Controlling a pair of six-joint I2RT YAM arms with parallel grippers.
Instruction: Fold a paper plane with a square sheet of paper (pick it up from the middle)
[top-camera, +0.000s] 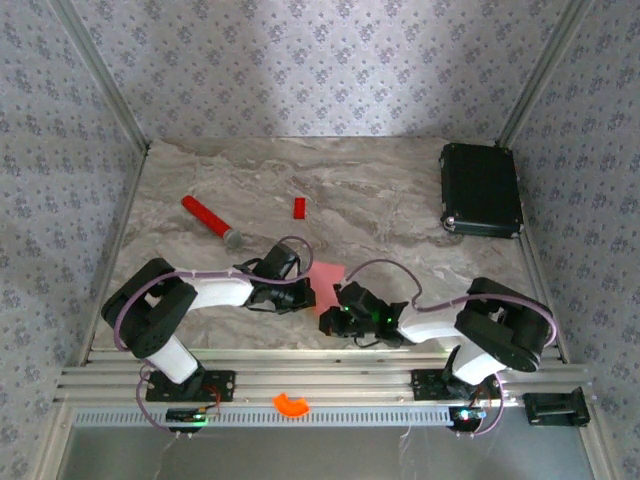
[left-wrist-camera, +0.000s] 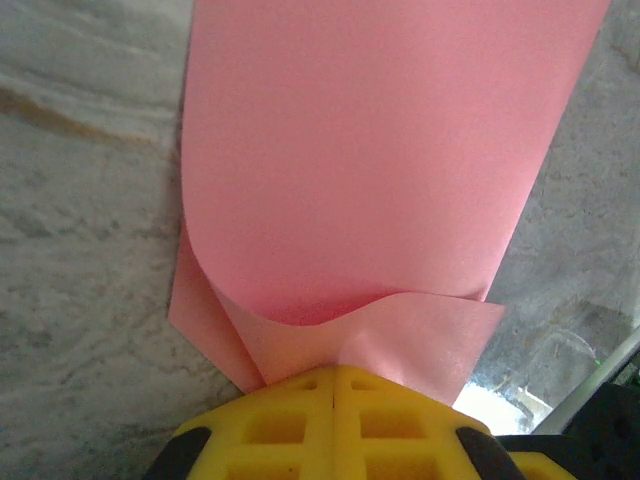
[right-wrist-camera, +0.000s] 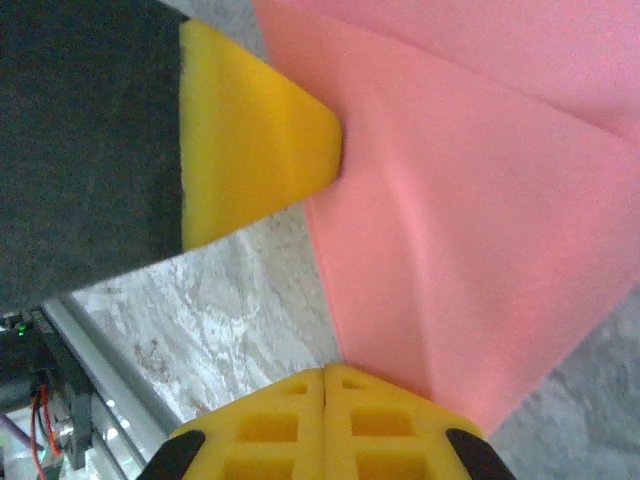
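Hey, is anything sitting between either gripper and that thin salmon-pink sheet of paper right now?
Nothing visible. The left gripper and the right gripper are both shut on the thin salmon-pink sheet of paper, with no object in between.

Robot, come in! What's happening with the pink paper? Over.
Left gripper shut on pink paper. Right gripper shut on it too. Paper curled over. Red stick lies apart.

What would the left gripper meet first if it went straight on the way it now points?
The left gripper is shut on the square sheet of paper, which lies straight ahead; beyond it, likely bare table.
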